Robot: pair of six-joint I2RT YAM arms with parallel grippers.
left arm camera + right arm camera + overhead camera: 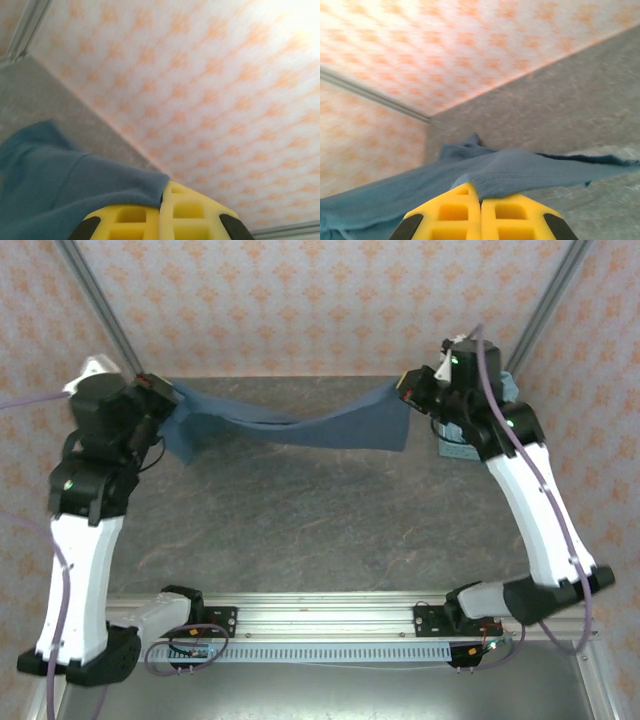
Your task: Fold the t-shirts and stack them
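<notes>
A slate-blue t-shirt (pixel 300 425) hangs stretched between my two grippers above the far part of the table, sagging in the middle. My left gripper (pixel 160 398) is shut on its left end, and my right gripper (pixel 408 388) is shut on its right end. In the left wrist view the yellow fingers (pixel 195 210) press together with the t-shirt (pixel 65 185) pinched at their tips (pixel 162 192). Seen from the right wrist, the t-shirt (pixel 520 167) runs out from between the closed gripper (pixel 480 192) toward the far left.
The grey table (pixel 320 520) lies below the cloth. A light-blue basket (pixel 460 440) sits at the back right, mostly behind the right arm. Patterned walls and metal posts (pixel 95 300) enclose the back and sides.
</notes>
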